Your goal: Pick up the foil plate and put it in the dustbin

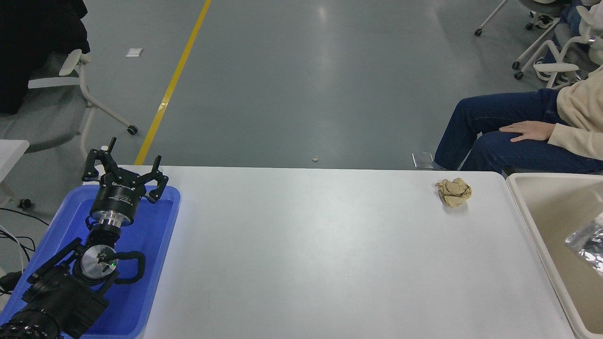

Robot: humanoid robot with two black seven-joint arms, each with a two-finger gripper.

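The foil plate (587, 242) is a shiny crinkled silver piece at the right edge of the head view, inside the beige dustbin (532, 221), cut off by the picture's edge. I cannot tell whether it rests in the bin or is held. My right arm and gripper are out of view. My left gripper (123, 170) is open and empty, parked at the lower left above a blue tray.
A blue plastic tray (155, 263) lies under my left arm at the table's left end. A tan paper wad (454, 191) sits near the table's far right edge. A person sits beyond the table at the right, a hand (525, 131) on a knee. Chairs stand behind.
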